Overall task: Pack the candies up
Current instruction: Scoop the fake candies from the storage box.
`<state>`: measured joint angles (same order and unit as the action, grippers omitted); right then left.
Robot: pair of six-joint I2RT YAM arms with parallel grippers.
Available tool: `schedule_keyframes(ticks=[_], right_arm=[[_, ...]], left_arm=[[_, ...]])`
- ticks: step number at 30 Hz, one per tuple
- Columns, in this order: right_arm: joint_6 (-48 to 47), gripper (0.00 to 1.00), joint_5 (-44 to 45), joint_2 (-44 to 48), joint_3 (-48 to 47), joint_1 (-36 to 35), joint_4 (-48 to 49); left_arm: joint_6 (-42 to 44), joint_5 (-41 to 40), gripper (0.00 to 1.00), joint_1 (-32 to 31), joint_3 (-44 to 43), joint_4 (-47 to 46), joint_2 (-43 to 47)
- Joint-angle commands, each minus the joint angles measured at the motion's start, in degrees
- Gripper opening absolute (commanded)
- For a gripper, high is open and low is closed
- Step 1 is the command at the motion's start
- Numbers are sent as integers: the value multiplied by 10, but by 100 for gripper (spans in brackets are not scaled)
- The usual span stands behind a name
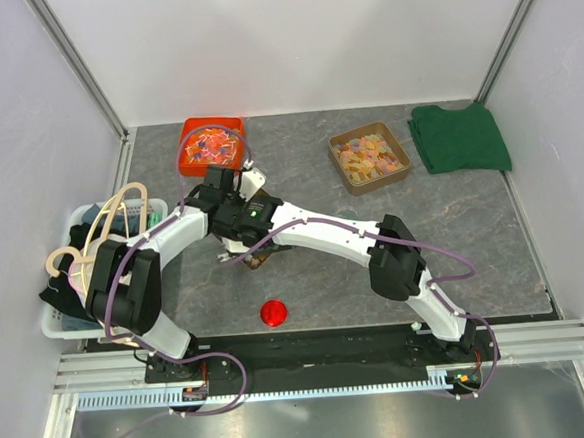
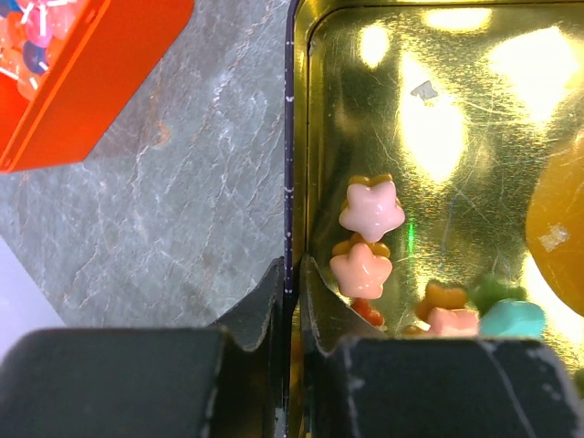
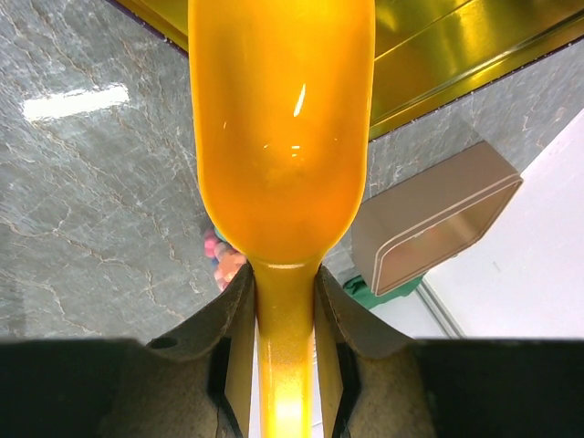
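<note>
Candies (image 2: 371, 208) in tin (image 2: 438, 109), left hand (image 2: 290, 283) pinching its wall, right hand (image 3: 285, 301) pinching scoop (image 3: 281, 137), orange tray (image 2: 100, 82) near.

Shiny gold metal tin (image 2: 474, 137): no legible lettering on wall or floor.
Small star-shaped pastel candies (image 2: 371, 208): no stamp readable.
Glossy yellow plastic scoop (image 3: 281, 137): no marking readable.
Orange-red plastic tray (image 2: 100, 82): no label readable.
Brown square tray (image 3: 429, 219): no print readable.
</note>
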<state>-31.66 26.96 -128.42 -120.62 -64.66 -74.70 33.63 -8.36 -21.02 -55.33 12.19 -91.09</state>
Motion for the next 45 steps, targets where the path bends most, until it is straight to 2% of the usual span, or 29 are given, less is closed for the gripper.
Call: schedule_keyframes(ticks=[1,6,11,22,26,33,39,45], right_arm=[[-9,0,16,-69,5,-35,189],[-64,0,69,-11,105,-35,280],[-103,0,126,34,154,-35,337],[-118,0,140,75,183,-40,332],[-149,0,156,125,230,-35,336],[-222,0,194,236,334,-24,382],[-262,0,194,276,361,-21,383],[-312,0,236,298,432,-19,414]], left_arm=[[6,-19,2,-77,-34,-43,41],[14,28,2,-77,-21,-24,35],[10,45,2,-77,-7,-19,29],[5,42,2,-76,-6,-14,24],[5,61,2,-74,3,-17,15],[36,23,2,-68,6,-65,19],[60,36,2,-60,-15,-74,15],[27,62,2,-55,16,-142,31]])
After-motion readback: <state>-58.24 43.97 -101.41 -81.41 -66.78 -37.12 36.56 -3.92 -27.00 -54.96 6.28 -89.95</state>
